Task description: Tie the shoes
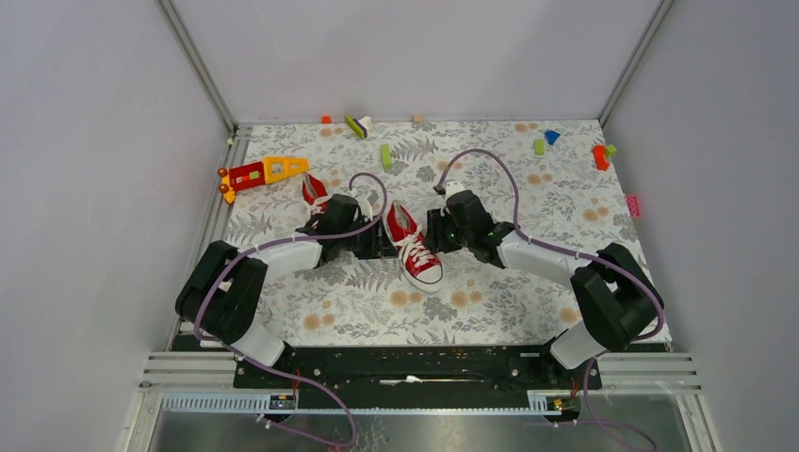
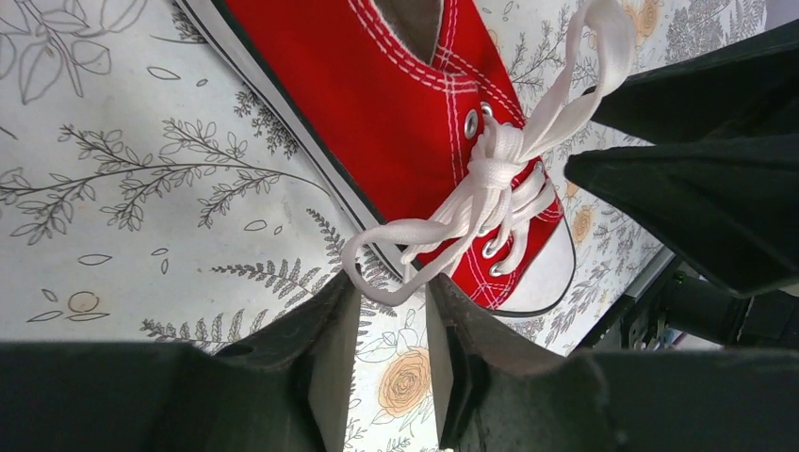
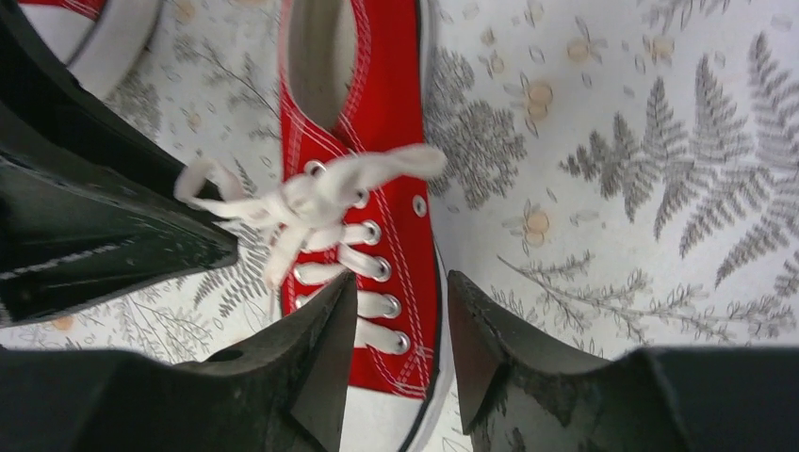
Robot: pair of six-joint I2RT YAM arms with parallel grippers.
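I am working on the shoe [image 1: 415,250] lying mid-bench, its toe pointing to the near edge of the bench [image 1: 490,311]. My claws are sitting on either side of it, close to the laces.

My left claw [image 2: 391,297] is standing partly open, bench showing through the gap. A loop [image 2: 377,281] of white lace is lying across its tips. I am not clamping it as far as I can tell, since the jaws are apart.

My right claw [image 3: 402,287] is hanging over the toe half of the shoe, jaws also apart and gripping nothing. The lace loop [image 3: 405,162] on its side is sticking out from the knot, just beyond its tips.

At the top eyelets the laces are bunching into a knot [image 2: 490,174]. I am judging this as a slack bow: one loop is showing on my left, another on my right. A two-loop bow is showing, so this shoe is looking nearly done.

The second shoe [image 1: 313,190] is lying nearer the left edge, farther from me, partly under my left arm. Its laces are partly hidden, so I cannot tell their state. I am reckoning less than half the job is finished: this bow is needing tightening, then the other shoe is waiting.
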